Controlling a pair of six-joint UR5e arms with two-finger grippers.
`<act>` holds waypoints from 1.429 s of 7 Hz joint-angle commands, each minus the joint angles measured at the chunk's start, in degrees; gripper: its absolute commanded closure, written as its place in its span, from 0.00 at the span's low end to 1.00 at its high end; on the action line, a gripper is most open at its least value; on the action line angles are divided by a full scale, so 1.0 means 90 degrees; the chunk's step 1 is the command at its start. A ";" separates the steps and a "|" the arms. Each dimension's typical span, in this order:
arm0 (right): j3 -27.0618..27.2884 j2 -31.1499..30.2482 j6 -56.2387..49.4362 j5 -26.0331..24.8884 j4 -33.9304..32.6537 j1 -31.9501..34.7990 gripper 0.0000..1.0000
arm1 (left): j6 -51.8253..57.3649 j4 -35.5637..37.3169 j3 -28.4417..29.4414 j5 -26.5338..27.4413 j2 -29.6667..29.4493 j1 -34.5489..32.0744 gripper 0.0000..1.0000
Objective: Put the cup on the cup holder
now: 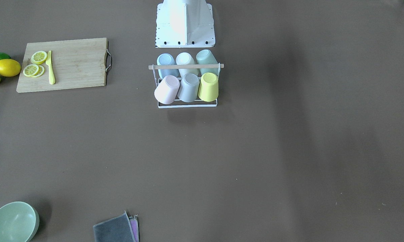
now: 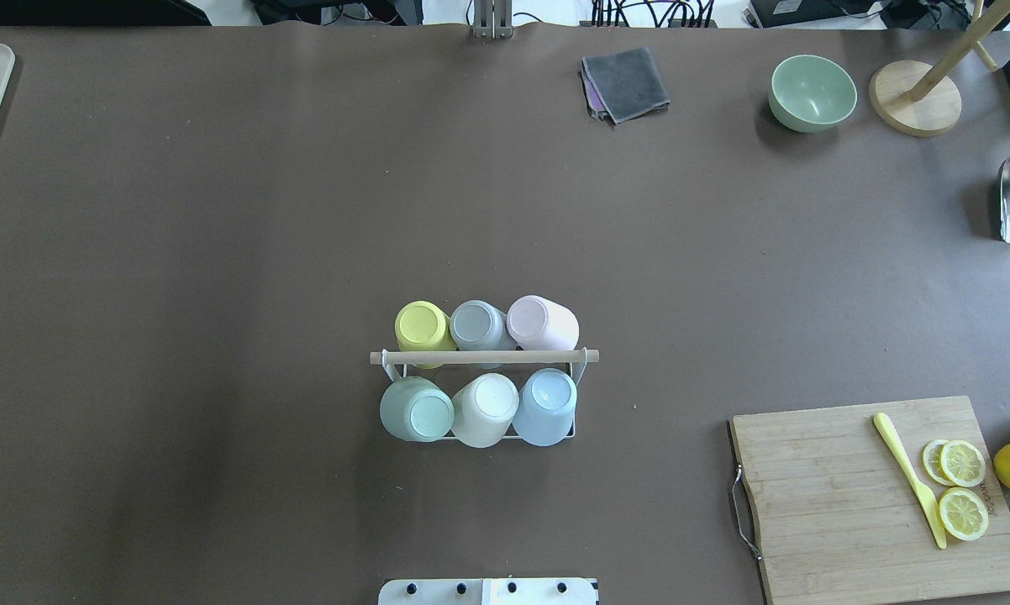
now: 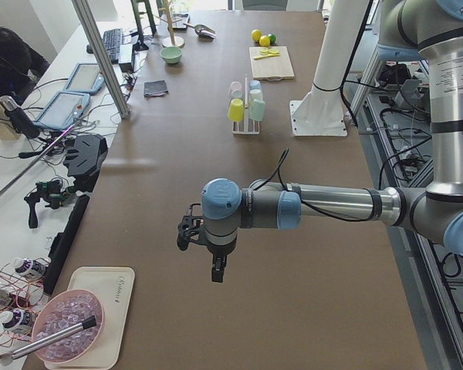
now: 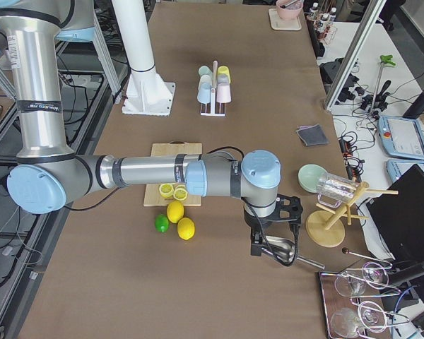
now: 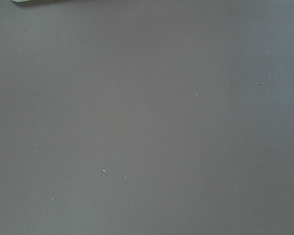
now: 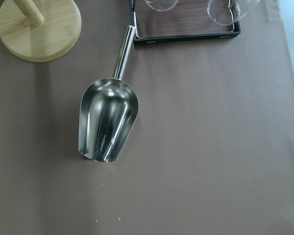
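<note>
- Cup holder [image 2: 481, 357] sits mid-tabletop, close in front of the robot's base. Six cups are on it, mouths down and tilted, in two rows of three either side of the wooden rod.
- Robot's side: green cup [image 2: 415, 409], white cup [image 2: 486, 409], blue cup [image 2: 545, 406]. Far side: yellow cup [image 2: 422, 326], grey cup [image 2: 476, 325], pink cup [image 2: 543, 323].
- No loose cup in any view, and every place looks filled.
- Cups look matte, thin-walled and stiff. My guess is light plastic, not fragile, a little slick.
- Best hold: across the side wall near the closed end, lifting along the prong's lean.
- Neighbours touch or nearly so, leaving little room for fingers between them. The rod crowds the inner sides.
- Left gripper [image 3: 208, 258] hangs over bare tabletop, well apart from the rack. Its fingers are wide apart.
- Right gripper [image 4: 268, 244] hangs over a metal scoop [image 6: 108, 120] near a wooden stand [image 6: 39, 29]. Its fingers are wide apart too.
- Cutting board [image 2: 841, 496], green bowl [image 2: 812, 92] and folded cloth [image 2: 627, 81] all lie well clear.
</note>
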 commanded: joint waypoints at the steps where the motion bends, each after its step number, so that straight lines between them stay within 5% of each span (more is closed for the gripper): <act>1: 0.0048 -0.0095 -0.0040 -0.0067 0.0007 0.0123 0.00 | 0.0007 -0.0003 -0.0010 -0.0009 0.0005 -0.0002 0.01; 10: -0.0215 -0.0242 0.0057 -0.0195 -0.0002 0.0172 0.00 | 0.0027 0.0026 0.0019 -0.0018 0.0034 -0.0002 0.01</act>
